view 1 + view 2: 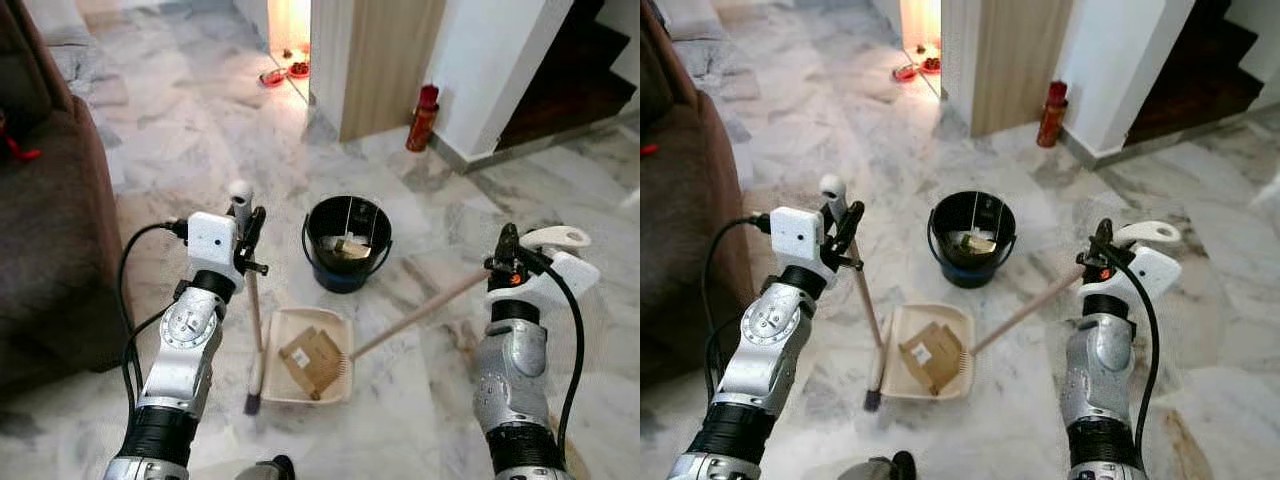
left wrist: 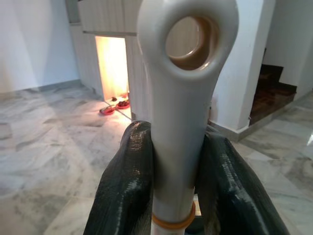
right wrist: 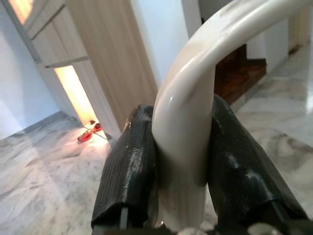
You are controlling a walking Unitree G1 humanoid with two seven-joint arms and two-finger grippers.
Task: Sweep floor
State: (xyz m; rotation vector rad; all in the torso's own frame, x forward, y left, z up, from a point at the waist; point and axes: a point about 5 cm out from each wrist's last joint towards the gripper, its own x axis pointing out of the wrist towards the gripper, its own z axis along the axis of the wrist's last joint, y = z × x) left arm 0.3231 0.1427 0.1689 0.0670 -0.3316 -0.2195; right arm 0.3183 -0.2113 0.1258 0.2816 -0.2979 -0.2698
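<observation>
Marble floor (image 1: 420, 150) of a hallway, grey-veined. Left tool (image 1: 248, 232) clamped on the white-capped broom handle (image 1: 254, 300), held upright so its bristles (image 1: 253, 398) rest beside the dustpan (image 1: 305, 356). Right tool (image 1: 508, 255) clamped on the dustpan handle (image 1: 420, 313), slanted, apparently to keep the pan flat on the floor. Cardboard scrap (image 1: 312, 360) lies in the pan. Black bucket (image 1: 347, 243) stands just beyond, likely for emptying.
</observation>
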